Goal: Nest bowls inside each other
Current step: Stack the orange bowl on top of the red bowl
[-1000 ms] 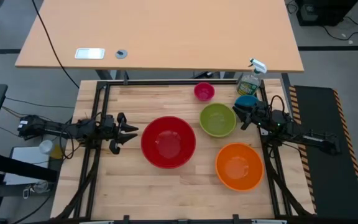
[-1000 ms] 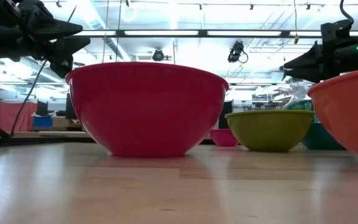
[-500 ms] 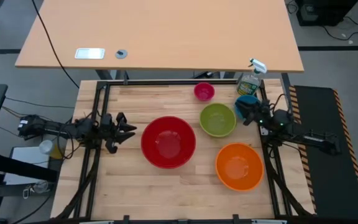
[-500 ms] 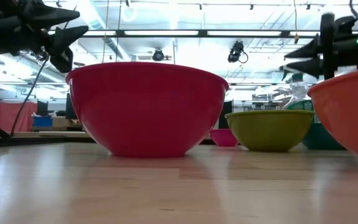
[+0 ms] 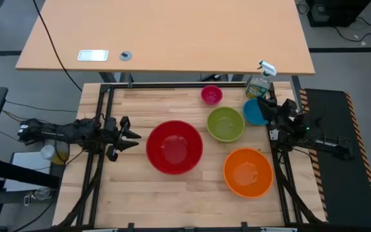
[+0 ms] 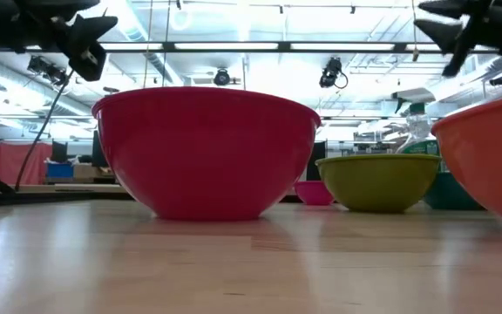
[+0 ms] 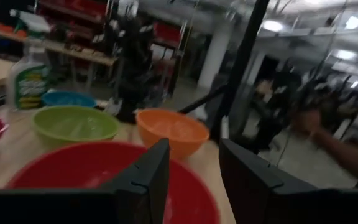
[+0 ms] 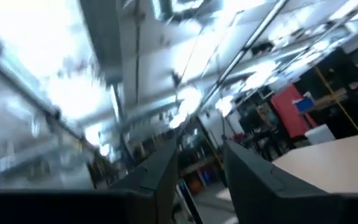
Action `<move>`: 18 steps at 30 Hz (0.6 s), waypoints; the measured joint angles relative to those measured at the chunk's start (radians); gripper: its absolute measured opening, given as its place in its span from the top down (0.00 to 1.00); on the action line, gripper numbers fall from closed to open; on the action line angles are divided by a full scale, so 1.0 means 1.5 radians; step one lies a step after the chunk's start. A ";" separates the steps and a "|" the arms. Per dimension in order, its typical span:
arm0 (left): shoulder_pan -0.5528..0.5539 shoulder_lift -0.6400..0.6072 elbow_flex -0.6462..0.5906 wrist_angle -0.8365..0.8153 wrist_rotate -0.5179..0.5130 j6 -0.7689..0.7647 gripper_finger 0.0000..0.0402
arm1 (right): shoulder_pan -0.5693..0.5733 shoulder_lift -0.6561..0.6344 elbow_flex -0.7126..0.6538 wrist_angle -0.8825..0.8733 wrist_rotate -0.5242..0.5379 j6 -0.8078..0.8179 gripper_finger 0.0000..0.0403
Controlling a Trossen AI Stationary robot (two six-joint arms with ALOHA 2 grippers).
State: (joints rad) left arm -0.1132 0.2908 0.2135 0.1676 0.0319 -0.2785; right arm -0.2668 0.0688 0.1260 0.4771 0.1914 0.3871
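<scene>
Five bowls rest upright on the wooden table, each apart from the others: red [image 5: 174,146] at the centre, orange [image 5: 248,172] near right, lime green [image 5: 225,124], blue [image 5: 255,113] by the right edge, and small pink [image 5: 211,95] at the far side. My left gripper [image 5: 133,135] hovers level to the left of the red bowl [image 7: 98,180], its fingers a little apart on nothing. My right gripper [image 5: 270,111] hangs raised beside the blue bowl, tipped upward, fingers a little apart and empty. The right wrist view shows mostly the ceiling.
A green spray bottle [image 5: 259,82] stands at the far right corner, just behind the blue bowl. Dark frame rails [image 5: 98,109] run along the table's left, far and right edges. A tan desk [image 5: 166,35] lies beyond the far edge. Bare wood lies along the near edge.
Both grippers have risen. My right gripper has also tipped its fingers upward and drawn back toward the table's right edge, so the blue bowl now shows almost whole from above. The bowls have kept their places.
</scene>
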 joint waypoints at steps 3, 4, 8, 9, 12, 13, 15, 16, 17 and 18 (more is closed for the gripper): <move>0.012 0.019 0.049 -0.081 0.000 0.028 0.65 | 0.003 0.074 0.094 -0.101 0.003 -0.042 0.68; 0.015 0.027 0.065 -0.104 0.000 0.039 0.65 | 0.004 0.112 0.131 -0.151 0.014 -0.046 0.69; 0.022 0.048 0.134 -0.203 0.000 0.060 0.65 | 0.016 0.294 0.300 -0.400 0.029 -0.012 0.72; 0.022 0.051 0.148 -0.224 0.000 0.061 0.65 | 0.021 0.343 0.346 -0.477 0.029 0.007 0.72; 0.021 0.051 0.175 -0.267 0.000 0.076 0.65 | 0.038 0.501 0.493 -0.715 0.028 0.047 0.74; 0.021 0.050 0.181 -0.275 0.000 0.078 0.65 | 0.045 0.553 0.542 -0.795 0.029 0.058 0.75; 0.021 0.050 0.189 -0.280 0.000 0.078 0.65 | 0.062 0.647 0.632 -0.934 0.028 0.086 0.76; 0.021 0.050 0.191 -0.278 0.000 0.078 0.65 | 0.072 0.693 0.674 -0.988 0.022 0.100 0.76; 0.021 0.050 0.191 -0.279 0.000 0.079 0.65 | 0.080 0.735 0.711 -1.044 0.005 0.113 0.76; 0.021 0.050 0.191 -0.280 0.000 0.084 0.65 | 0.089 0.777 0.746 -1.101 -0.019 0.124 0.76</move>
State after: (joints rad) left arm -0.0822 0.3660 0.4995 -0.2526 0.0319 -0.1528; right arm -0.1331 1.2344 1.2442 -1.1748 0.1635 0.5731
